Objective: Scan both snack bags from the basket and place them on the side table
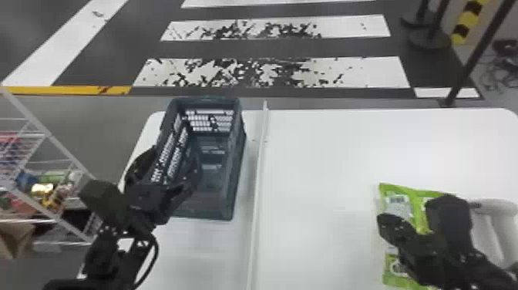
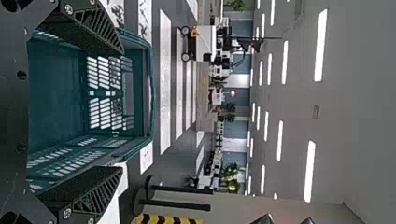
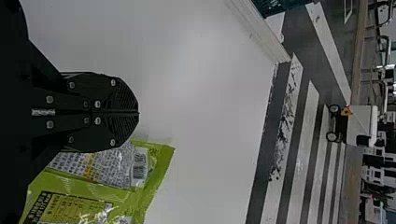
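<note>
The right gripper (image 1: 386,223), fingers together, and its arm partly hide the green snack bag (image 1: 408,193) on the white table (image 1: 327,154); the left gripper (image 1: 174,157), fingers apart, obscures part of the basket (image 1: 236,169).

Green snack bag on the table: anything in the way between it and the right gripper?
Nothing visible stands between the right gripper and the green snack bag. In the head view, the gripper's shut fingers overlap the bag's left edge. The pale grey object is off to the right, not between them.
</note>
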